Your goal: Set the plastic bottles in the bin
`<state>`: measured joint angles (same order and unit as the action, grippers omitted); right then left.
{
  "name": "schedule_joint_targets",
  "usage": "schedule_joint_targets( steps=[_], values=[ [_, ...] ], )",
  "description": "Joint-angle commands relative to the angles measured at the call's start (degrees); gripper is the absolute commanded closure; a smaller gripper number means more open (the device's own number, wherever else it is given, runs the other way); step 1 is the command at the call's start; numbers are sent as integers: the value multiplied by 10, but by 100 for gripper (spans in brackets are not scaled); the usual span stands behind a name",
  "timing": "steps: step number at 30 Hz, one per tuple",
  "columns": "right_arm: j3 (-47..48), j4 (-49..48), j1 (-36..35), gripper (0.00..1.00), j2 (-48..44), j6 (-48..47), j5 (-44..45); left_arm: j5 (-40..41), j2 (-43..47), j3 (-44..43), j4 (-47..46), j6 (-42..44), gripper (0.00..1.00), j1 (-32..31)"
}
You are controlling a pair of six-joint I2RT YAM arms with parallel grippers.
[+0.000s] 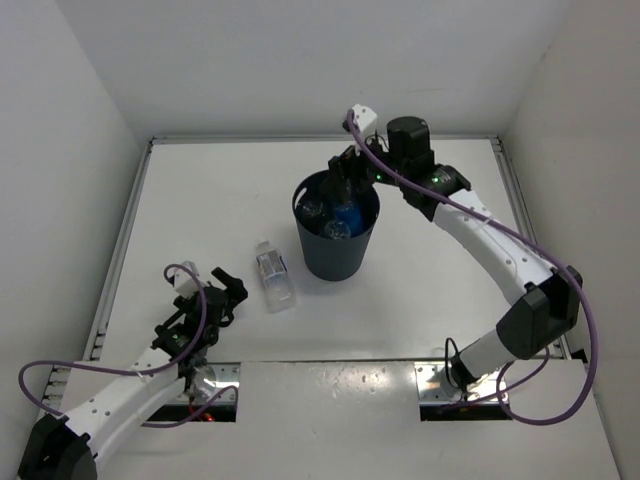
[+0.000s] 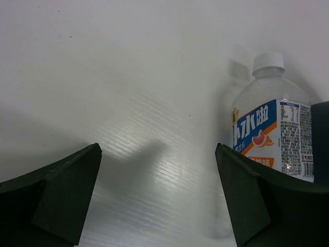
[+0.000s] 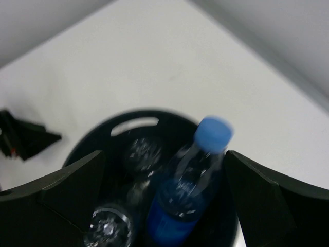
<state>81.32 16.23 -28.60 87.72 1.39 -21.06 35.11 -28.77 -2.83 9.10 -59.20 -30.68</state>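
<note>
The dark bin (image 1: 335, 250) stands mid-table. My right gripper (image 1: 347, 180) hovers over its far rim, jaws wide open. In the right wrist view the bin (image 3: 175, 117) holds a blue-labelled, blue-capped bottle (image 3: 190, 200), blurred and tilted between my open right gripper's (image 3: 164, 159) fingers, touching neither that I can see, plus two clear bottles (image 3: 141, 152) (image 3: 110, 231). A white-capped bottle (image 1: 272, 277) with a blue and white label lies on the table left of the bin. My left gripper (image 1: 228, 293) is open and empty just left of it. The left wrist view shows this bottle (image 2: 272, 134) beyond my right finger (image 2: 247, 195).
White walls enclose the table on the left, back and right. A metal rail (image 1: 120, 250) runs along the left edge and another along the right edge (image 1: 520, 200). The right arm's purple cable (image 1: 590, 330) loops out at the right.
</note>
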Motion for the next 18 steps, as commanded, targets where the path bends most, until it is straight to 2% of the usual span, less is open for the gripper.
schedule_joint_targets(
  steps=[1, 7, 13, 16, 18],
  values=[
    [82, -49, 19, 0, -3, 16, 26, 5, -1, -4, -22, -6, 0, -4],
    [179, -71, 57, 0, 27, 22, 55, 5, 9, -16, -22, 15, 0, -4],
    [174, -70, 87, 0, 33, 31, 67, -14, 28, -60, -58, 83, 0, -4],
    [169, -64, 94, 0, 33, 49, 67, -37, 2, -83, -105, 111, 0, -4],
    [163, -64, 94, 0, 33, 54, 67, -67, -48, -103, -144, 125, 0, -4]
  ],
)
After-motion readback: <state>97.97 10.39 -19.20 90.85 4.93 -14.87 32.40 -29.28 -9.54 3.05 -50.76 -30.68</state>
